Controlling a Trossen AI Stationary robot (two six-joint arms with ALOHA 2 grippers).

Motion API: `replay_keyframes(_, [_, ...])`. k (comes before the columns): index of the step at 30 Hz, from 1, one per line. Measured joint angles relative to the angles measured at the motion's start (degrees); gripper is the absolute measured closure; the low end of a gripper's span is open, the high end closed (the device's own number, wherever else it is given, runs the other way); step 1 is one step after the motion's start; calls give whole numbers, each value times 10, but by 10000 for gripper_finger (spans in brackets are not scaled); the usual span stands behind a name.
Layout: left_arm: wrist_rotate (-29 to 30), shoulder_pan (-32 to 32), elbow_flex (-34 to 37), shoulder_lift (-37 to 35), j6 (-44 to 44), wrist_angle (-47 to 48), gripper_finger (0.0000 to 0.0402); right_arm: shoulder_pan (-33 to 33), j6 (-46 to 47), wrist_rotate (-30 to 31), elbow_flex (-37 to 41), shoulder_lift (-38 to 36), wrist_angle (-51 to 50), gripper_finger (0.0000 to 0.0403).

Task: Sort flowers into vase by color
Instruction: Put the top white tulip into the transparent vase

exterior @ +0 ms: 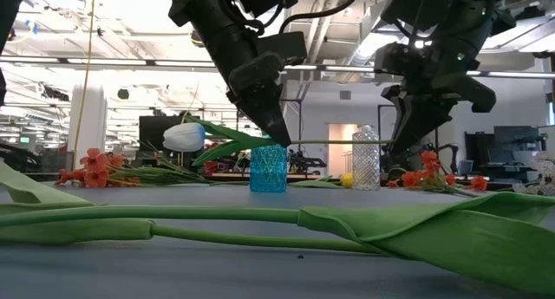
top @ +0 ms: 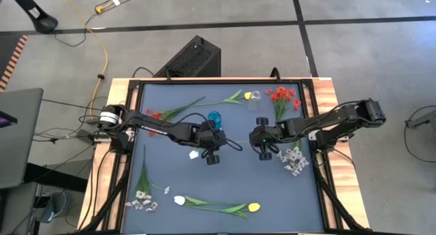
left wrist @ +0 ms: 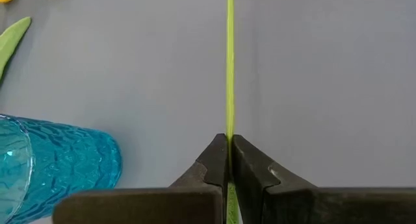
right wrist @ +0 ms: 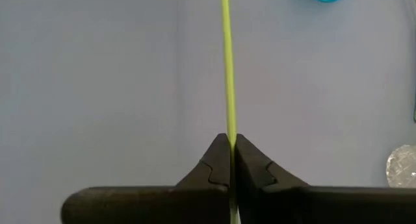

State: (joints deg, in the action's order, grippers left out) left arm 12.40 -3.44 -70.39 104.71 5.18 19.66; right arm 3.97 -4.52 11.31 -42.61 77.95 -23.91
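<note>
Both arms reach in from the table's sides and meet near its middle, holding one white tulip (exterior: 184, 136) between them above the dark mat (top: 225, 187). The left gripper (left wrist: 227, 145) has its jaws clamped together on the thin green stem (left wrist: 229, 62) — the stem runs straight out from between the fingertips, over bare mat, with the blue glass (left wrist: 58, 162) just beside the gripper. The right gripper (right wrist: 231, 145) is pinched shut on the same stem, which likewise runs straight away from its tips.

From above, the left arm stretches across from the left edge with its wrist bent down by the blue glass, and the right arm comes in from the right edge, elbow raised, its wrist pointing down a little apart from the other. From table height the stem lies level between the two grippers, the blossom hanging past the left gripper's far side.

A clear vase (top: 255, 99) stands near the back edge. Red flowers (top: 283, 99) lie beside it — more red ones (top: 154, 115) lie under the left arm. Pale sprays (top: 294, 160) lie by the right gripper, others (top: 143, 199) at front left, and a white and a yellow tulip (top: 253, 208) lie along the front.
</note>
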Motion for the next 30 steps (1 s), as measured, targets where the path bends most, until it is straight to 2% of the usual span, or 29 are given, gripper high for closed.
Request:
replay_keyframes(8, [-1, -7, 0, -2, -37, 0, 346, 0, -16, -71, 0, 0, -9, 375])
replay_keyframes(16, [-37, -7, 14, -53, -121, -66, 297, 0, -32, -87, 4, 0, -2, 376])
replay_keyframes(21, [-91, 17, 98, -129, -150, -208, 290, -3, -54, -130, 37, 0, 45, 376])
replay_keyframes(25, [-133, 49, 202, -181, -122, -367, 290, -19, -79, -237, 43, -5, 87, 376])
replay_keyframes(30, [-142, 73, 290, -214, -72, -532, 290, -46, -139, -353, 45, -18, 181, 376])
